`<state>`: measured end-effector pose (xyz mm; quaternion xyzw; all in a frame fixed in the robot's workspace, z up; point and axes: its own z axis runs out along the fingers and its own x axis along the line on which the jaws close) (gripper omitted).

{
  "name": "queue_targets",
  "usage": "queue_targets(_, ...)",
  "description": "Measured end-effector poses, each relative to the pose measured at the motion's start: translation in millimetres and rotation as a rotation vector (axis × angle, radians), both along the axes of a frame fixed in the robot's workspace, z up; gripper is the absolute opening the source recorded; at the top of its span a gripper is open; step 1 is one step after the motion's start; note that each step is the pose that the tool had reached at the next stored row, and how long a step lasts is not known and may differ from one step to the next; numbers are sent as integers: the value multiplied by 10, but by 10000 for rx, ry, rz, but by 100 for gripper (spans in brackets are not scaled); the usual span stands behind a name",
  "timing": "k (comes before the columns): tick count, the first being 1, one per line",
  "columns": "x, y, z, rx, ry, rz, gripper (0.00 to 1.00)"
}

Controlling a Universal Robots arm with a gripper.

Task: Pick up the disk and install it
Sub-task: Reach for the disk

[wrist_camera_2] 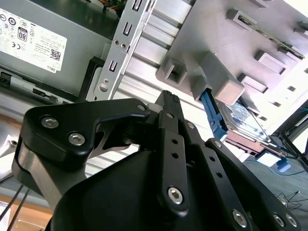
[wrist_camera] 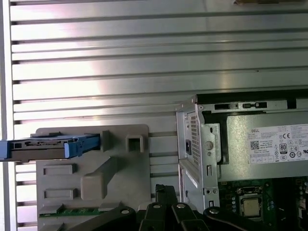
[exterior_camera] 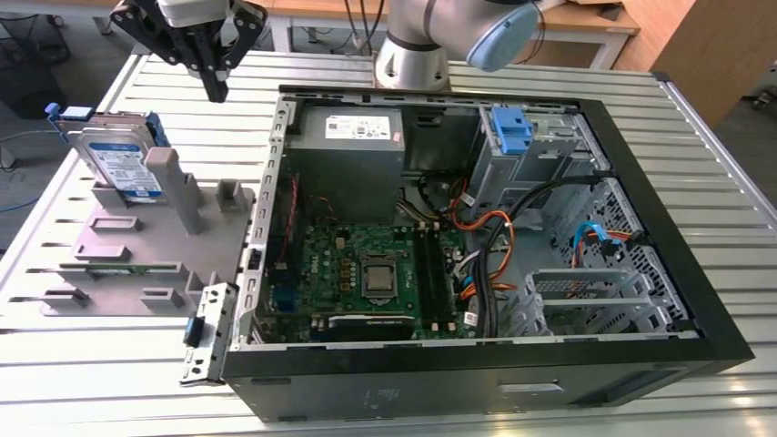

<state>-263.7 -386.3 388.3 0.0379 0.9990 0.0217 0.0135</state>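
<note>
1. The robot arm's black gripper [exterior_camera: 218, 88] is hovering over the slatted aluminium worktop [exterior_camera: 182, 118], its fingers drawn together and holding nothing.
2. The flat silver-grey metal disk [exterior_camera: 116, 162], with a white-and-blue label and blue plastic side rails, is standing on edge in a slot of the grey plastic fixture [exterior_camera: 134, 241] at the exterior view's left, below the gripper and apart from it.
3. The open black computer case [exterior_camera: 722, 350] is lying just beside the fixture, with its green motherboard [exterior_camera: 364, 273] and grey metal power supply box [exterior_camera: 352, 150] showing.
4. In the first wrist view, the disk [wrist_camera: 48, 147] is appearing edge-on at the fixture's [wrist_camera: 130, 168] end, well apart from the gripper [wrist_camera: 161, 188].
</note>
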Motion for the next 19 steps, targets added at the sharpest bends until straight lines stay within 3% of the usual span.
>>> queue_targets(19, -79, 14, 0, 0, 0, 0, 11)
